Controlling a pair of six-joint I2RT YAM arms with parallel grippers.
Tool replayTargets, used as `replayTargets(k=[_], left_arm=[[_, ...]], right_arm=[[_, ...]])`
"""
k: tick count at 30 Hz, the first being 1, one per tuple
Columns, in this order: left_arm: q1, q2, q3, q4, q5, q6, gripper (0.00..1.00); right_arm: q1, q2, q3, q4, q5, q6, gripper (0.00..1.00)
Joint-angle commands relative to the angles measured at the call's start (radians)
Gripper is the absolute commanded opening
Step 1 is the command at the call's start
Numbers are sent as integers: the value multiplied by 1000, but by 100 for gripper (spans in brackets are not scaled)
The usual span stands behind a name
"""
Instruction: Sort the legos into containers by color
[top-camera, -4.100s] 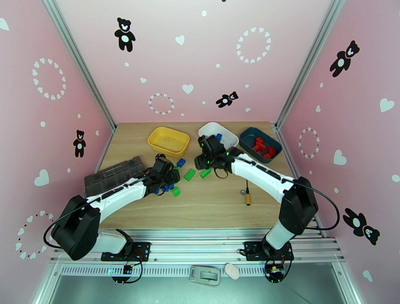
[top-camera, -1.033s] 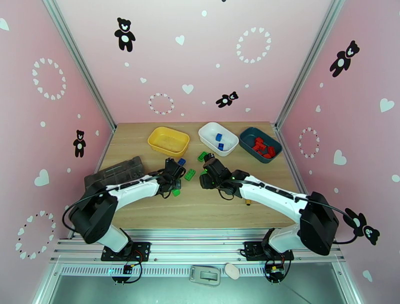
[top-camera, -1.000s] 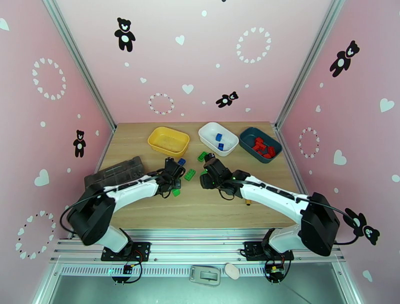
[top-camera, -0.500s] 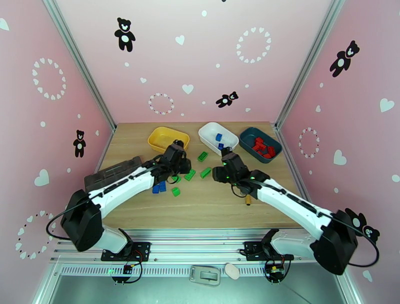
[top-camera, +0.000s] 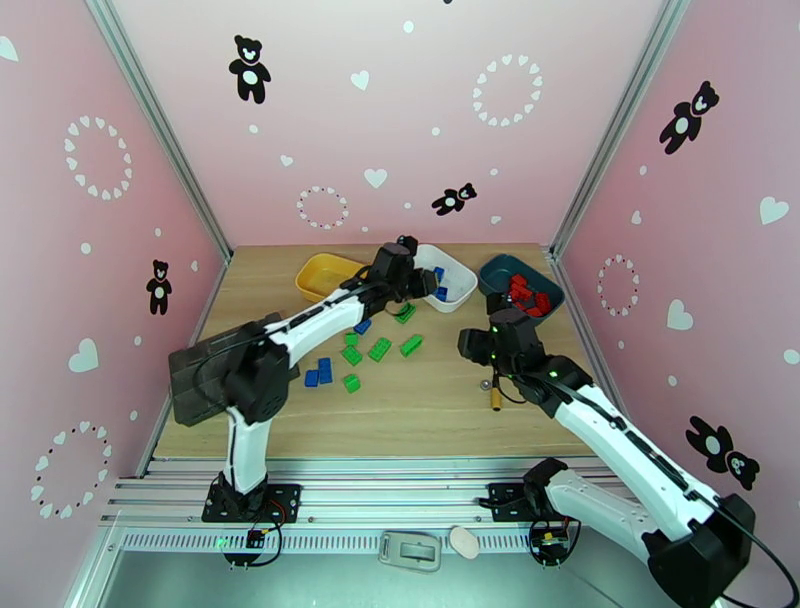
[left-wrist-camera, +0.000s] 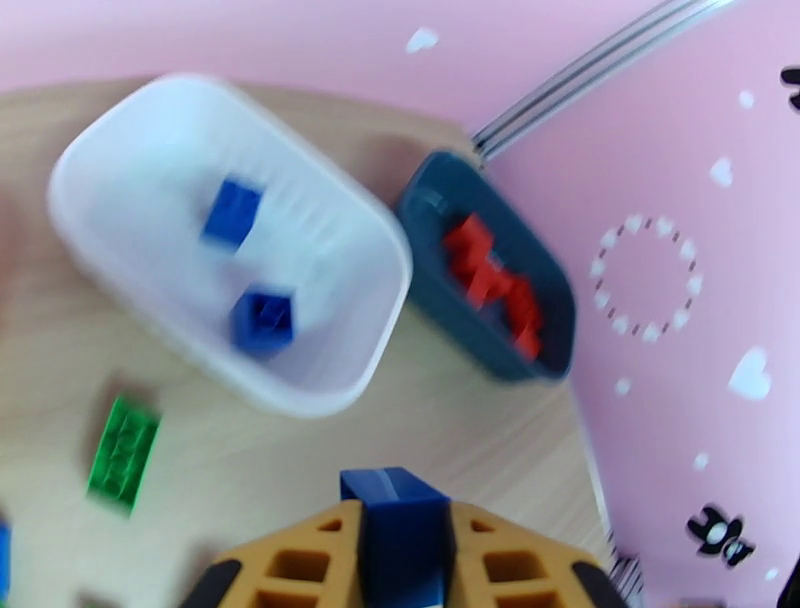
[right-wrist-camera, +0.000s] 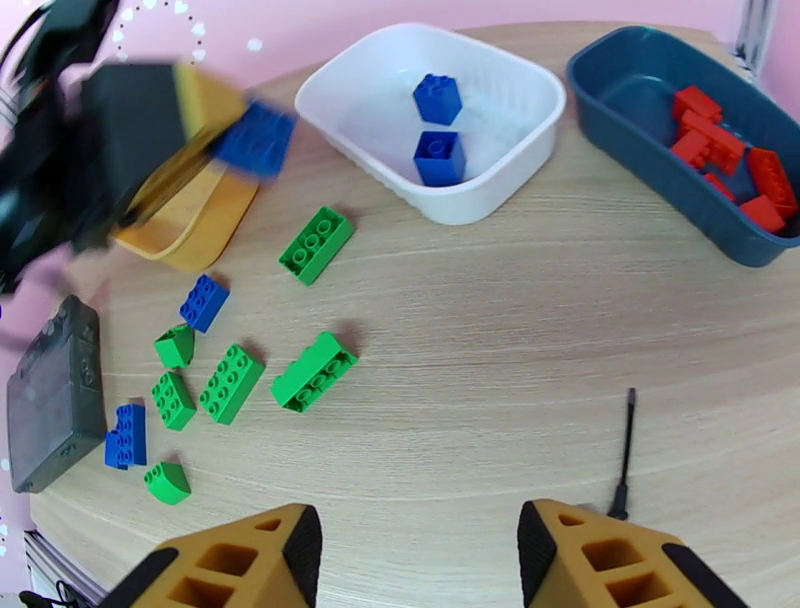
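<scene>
Carrying a blue brick (left-wrist-camera: 392, 505) clamped between its fingers, the left end effector (left-wrist-camera: 398, 565) hangs just short of the white bin (right-wrist-camera: 480, 205) at the tabletop's far edge, evidently to drop it beside the two blue bricks (right-wrist-camera: 438, 158) lying there. Red bricks (right-wrist-camera: 735, 160) sit in the teal bin (right-wrist-camera: 640, 130) at the far right corner. The yellow bin (top-camera: 318, 275) stands left of the white one, probably meant for the loose green bricks (right-wrist-camera: 314, 372) mid-tabletop. The right end effector (right-wrist-camera: 415, 535) hovers with jaws apart and nothing between them, over bare wood near the screwdriver (top-camera: 494, 390), well apart from the left arm. The white bin's near rim is the edge to clear.
</scene>
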Motion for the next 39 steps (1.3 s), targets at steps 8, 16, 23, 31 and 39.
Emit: replayTargets(k=[8,16,23,31,39], left_arm=[[76,373,465,-34,81,-62,45],[80,402,579,-120,92,-15,76],[55,92,182,-32,-35,73,80],[47,-269,-299,-66,-305,90,82],[50,-527,-635,-231,-530,54,81]], right_arm=[[-1,-25,-21,-43,-26,30,57],[-1,-21,-28,-43,-30,33,57],[-1,26,-36,19,-41,33,61],[29,127,-14,90,-140,10,60],[200,286,82,103,-69,-23,64]])
